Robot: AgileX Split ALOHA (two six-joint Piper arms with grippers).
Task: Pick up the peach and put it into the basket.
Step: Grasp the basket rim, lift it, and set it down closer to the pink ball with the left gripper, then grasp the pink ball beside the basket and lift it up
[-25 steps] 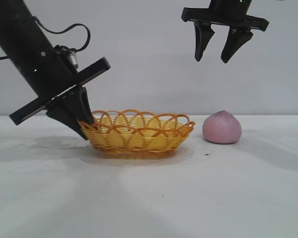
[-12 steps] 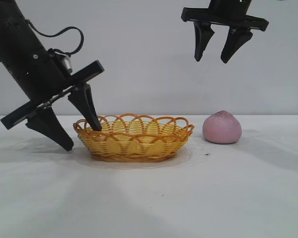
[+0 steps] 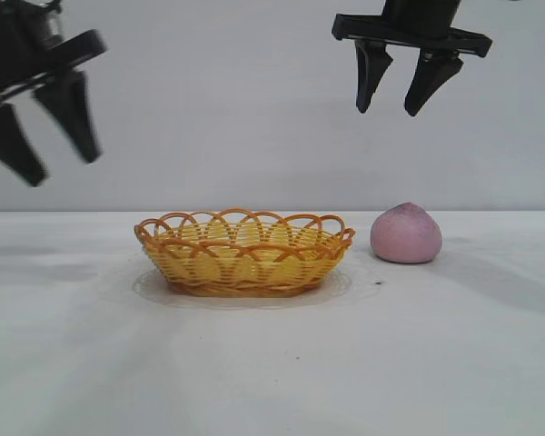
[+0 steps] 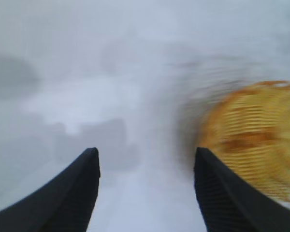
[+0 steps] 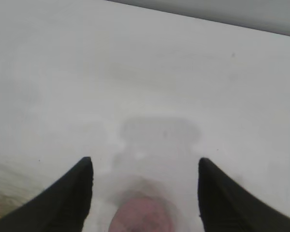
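The peach (image 3: 406,233) sits on the counter (image 3: 272,363) just to the right of the basket (image 3: 244,252), close to it but not touching, pointed top up. It has not been picked up, and the basket looks empty from here.

My right end effector (image 3: 396,95) hangs high above the peach, jaws spread wide and holding nothing; in my wrist view the fruit (image 5: 142,215) shows between the two fingertips. To do this well, I should come straight down so the fingers straddle the widest part of the fruit, close gently because the rounded matte skin could slip or roll, then lift clear of the looped rim before moving over the basket and letting go low.

My left end effector (image 3: 44,136) is up at the far left, well away from the basket, jaws apart and empty. It is best kept out of the way there.

I can read no brand, label or writing anywhere.
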